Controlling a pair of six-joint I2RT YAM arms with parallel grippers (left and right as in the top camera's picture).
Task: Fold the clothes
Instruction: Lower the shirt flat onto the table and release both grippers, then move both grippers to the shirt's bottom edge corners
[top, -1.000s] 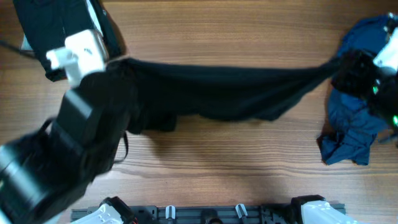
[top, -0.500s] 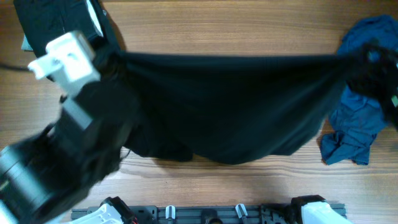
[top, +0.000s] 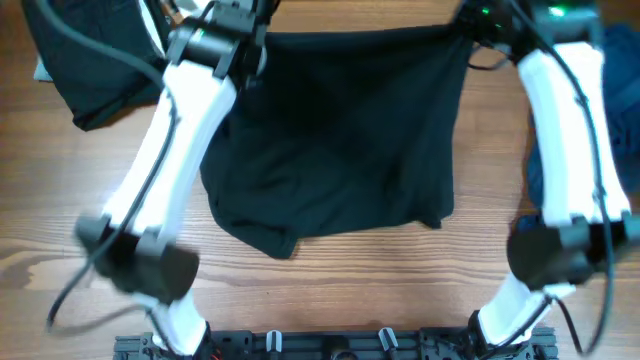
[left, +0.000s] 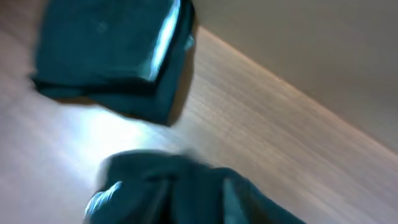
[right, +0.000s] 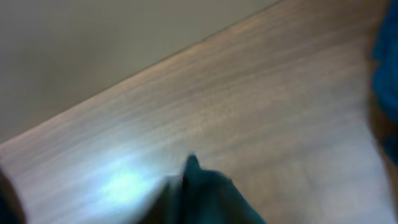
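A black garment (top: 340, 140) hangs spread between both arms over the middle of the table, its lower edge lying on the wood. My left gripper (top: 252, 30) is opening at its far left corner, and the cloth bunches at the jaws in the left wrist view (left: 186, 196). My right gripper (top: 472, 28) is opening at the far right corner, and a dark fold shows at the jaws in the right wrist view (right: 205, 193). Both wrist views are blurred.
A folded dark garment (top: 85, 60) lies at the far left; it also shows in the left wrist view (left: 106, 50). A crumpled blue garment (top: 620, 100) lies at the right edge behind my right arm. The table's far edge runs just beyond the grippers.
Both arms swung from the table's sides to the far edge, lowering the black garment and carrying it with them. It went from a stretched band to a spread hanging sheet.
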